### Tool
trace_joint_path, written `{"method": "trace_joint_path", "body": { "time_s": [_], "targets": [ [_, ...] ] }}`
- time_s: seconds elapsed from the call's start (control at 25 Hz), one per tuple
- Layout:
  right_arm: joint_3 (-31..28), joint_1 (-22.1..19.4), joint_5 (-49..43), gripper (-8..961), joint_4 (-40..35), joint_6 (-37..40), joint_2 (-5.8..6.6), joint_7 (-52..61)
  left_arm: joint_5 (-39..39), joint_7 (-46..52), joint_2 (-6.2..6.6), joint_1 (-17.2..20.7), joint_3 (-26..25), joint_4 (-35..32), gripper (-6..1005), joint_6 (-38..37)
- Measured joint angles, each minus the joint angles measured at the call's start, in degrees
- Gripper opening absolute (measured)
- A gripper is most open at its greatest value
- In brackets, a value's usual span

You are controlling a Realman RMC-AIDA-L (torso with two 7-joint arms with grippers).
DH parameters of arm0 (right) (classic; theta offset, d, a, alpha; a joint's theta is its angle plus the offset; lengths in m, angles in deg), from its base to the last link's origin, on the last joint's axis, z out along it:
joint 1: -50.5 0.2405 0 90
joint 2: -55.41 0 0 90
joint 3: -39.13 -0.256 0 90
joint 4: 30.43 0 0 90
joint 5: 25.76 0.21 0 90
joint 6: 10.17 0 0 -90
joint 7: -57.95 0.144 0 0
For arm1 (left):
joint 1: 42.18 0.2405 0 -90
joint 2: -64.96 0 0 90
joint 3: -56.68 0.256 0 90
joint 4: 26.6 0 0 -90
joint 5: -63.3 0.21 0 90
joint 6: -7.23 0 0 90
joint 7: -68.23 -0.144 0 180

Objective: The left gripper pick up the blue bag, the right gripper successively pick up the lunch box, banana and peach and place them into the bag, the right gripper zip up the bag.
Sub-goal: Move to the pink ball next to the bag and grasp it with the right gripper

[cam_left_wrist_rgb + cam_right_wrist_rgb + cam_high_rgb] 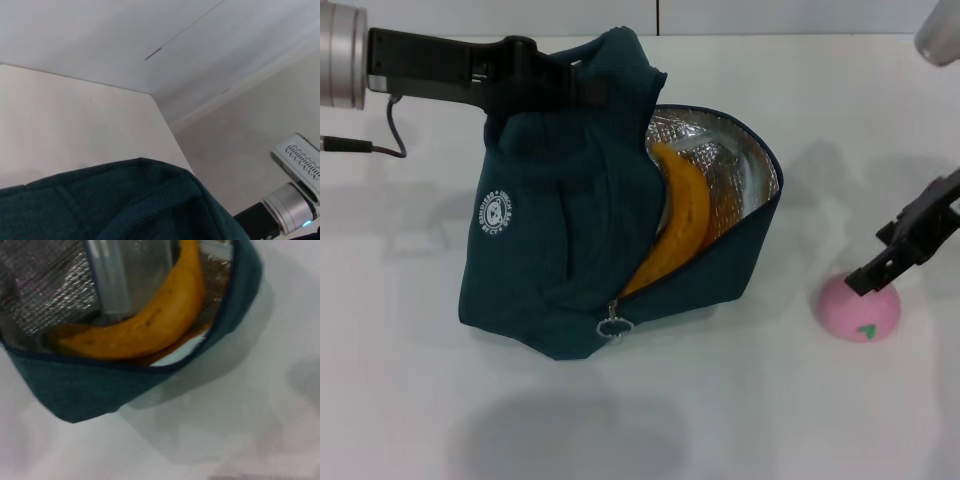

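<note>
The blue bag [570,230] stands in the middle of the table, its top fabric bunched where my left gripper [548,85] is shut on it. Its mouth gapes toward the right and shows silver foil lining. The banana [682,215] lies curved inside the opening, with the clear lunch box [112,277] behind it against the lining. The right wrist view shows the banana [150,322] resting along the bag's [80,390] lower rim. The pink peach [862,311] sits on the table right of the bag. My right gripper [868,262] hangs open just over the peach's top. Bag fabric [125,205] fills the left wrist view's lower part.
The zip pull ring [612,326] hangs at the bag's front lower corner. A black cable [380,140] hangs from my left arm at the far left. White tabletop [720,400] surrounds the bag and peach. The right arm's silver segment [292,210] shows in the left wrist view.
</note>
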Motion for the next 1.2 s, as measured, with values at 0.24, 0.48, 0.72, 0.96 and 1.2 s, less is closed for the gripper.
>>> {"method": "trace_joint_path", "body": {
  "time_s": [0.24,0.48,0.72,0.96,1.2],
  "targets": [
    [4.63,-0.55,1.02,880,0.85,-2.12,-0.17,0.1,0.0,-0.02,-0.03,-0.02,0.0,0.0,36,0.02],
    [6.1,-0.64,0.64,879,0.9,-3.05,-0.23,0.33,0.0,-0.08,-0.06,0.08,0.0,0.0,36,0.02],
    [8.03,-0.63,0.38,878,1.4,-3.83,-0.18,0.29,0.0,-0.19,-0.06,0.11,0.0,0.0,36,0.01],
    [9.71,-0.6,0.3,877,1.88,-4.82,-0.13,0.31,0.0,-0.2,-0.06,0.19,0.0,0.0,36,0.01],
    [10.39,-0.64,0.2,876,2.89,-5.19,-0.13,0.23,0.0,-0.24,-0.06,0.2,0.0,0.0,36,0.01]
  ]
}}
